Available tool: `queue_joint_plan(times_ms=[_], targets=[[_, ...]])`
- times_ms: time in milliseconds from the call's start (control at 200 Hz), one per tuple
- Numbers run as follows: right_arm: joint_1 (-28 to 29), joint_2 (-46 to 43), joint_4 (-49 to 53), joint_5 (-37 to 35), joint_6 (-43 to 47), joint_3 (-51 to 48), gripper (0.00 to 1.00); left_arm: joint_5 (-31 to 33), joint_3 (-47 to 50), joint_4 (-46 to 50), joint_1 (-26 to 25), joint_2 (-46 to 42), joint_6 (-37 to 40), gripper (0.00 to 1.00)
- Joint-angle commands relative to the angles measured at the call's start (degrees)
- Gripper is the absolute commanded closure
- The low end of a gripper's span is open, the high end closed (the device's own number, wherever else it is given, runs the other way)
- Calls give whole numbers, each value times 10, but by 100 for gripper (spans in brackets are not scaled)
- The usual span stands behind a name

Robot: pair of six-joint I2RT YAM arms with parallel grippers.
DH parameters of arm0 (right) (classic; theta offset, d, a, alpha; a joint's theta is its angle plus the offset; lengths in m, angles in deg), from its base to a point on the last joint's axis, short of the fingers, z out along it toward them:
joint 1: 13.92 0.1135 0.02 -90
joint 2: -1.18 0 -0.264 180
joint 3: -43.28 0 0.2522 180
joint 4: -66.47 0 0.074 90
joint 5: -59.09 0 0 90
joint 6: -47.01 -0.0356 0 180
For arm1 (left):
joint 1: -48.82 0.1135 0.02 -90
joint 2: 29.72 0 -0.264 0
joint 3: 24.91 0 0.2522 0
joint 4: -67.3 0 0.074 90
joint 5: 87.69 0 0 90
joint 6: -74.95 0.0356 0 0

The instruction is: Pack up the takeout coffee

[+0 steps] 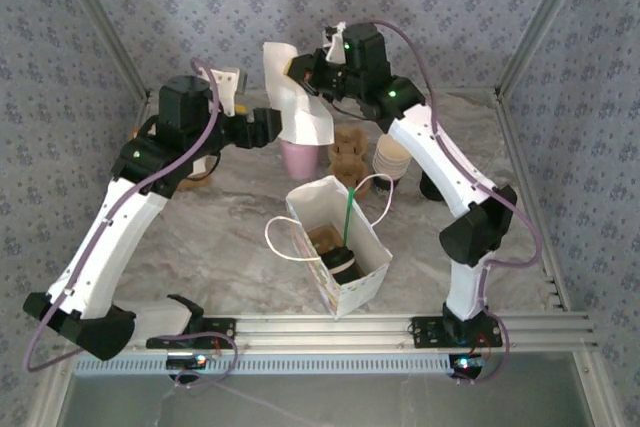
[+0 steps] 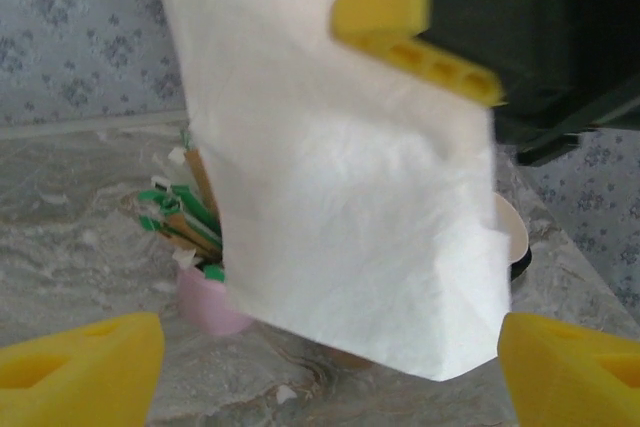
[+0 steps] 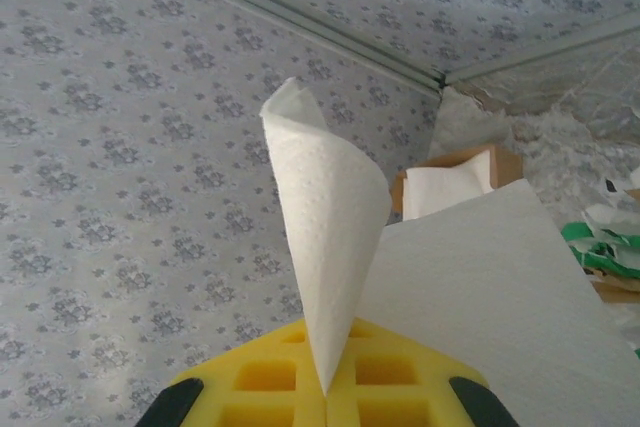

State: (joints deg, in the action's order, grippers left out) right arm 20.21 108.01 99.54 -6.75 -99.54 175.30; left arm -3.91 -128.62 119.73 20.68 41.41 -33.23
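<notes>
The takeout coffee [image 1: 343,264], a cup with a black lid, stands inside the white paper bag [image 1: 365,287] at the table's middle, beside a brown carrier in the same bag. Neither gripper is near it. My right gripper [image 1: 302,69] is raised at the back and shut on a white napkin [image 1: 300,107] that hangs down from it. In the right wrist view the napkin [image 3: 330,207] is pinched between the yellow pads [image 3: 270,377]. My left gripper [image 1: 270,128] is open just left of the hanging napkin [image 2: 340,167], its yellow fingertips [image 2: 80,367] spread wide beside the sheet.
A pink holder [image 1: 300,159] with green-tipped stirrers [image 2: 180,212] stands behind the bag. Brown pulp carriers [image 1: 348,152] and a stack of lidless cream cups [image 1: 392,157] sit to its right. A napkin box [image 1: 228,87] is at the back left. The bag's handles [image 1: 280,242] loop outward.
</notes>
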Motion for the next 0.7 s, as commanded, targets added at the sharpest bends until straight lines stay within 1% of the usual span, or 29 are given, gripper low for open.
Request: queue_joint_plan(times_ms=[0,35,80,110,135,210,325,460,545,695], targets=[[3,-44,-85,-5,3,-49,100,-25,29,-38,36,-21,-84,9],[2,-57,-104,-4,6,-66,100,-76,63,-80,68,-37,-142,7],[2,-71,-135,-8,12,-94,100,-161,112,-164,103,-56,-231,5],[3,-83,-151,-11,15,-112,100,-192,138,-202,119,-66,-281,4],[3,-92,-169,-11,20,-125,100,-206,150,-225,124,-72,-313,4],[3,-118,-208,-22,33,-168,100,-222,173,-274,123,-92,-377,2],[7,-140,-245,-29,55,-202,100,-231,210,-356,123,-121,-472,0],[20,-158,-279,-41,85,-237,100,-249,238,-444,114,-120,-566,0],[29,-170,-291,-49,105,-254,100,-247,242,-468,102,-112,-597,0],[43,-183,-324,-39,98,-279,100,-236,245,-518,84,-89,-632,0]])
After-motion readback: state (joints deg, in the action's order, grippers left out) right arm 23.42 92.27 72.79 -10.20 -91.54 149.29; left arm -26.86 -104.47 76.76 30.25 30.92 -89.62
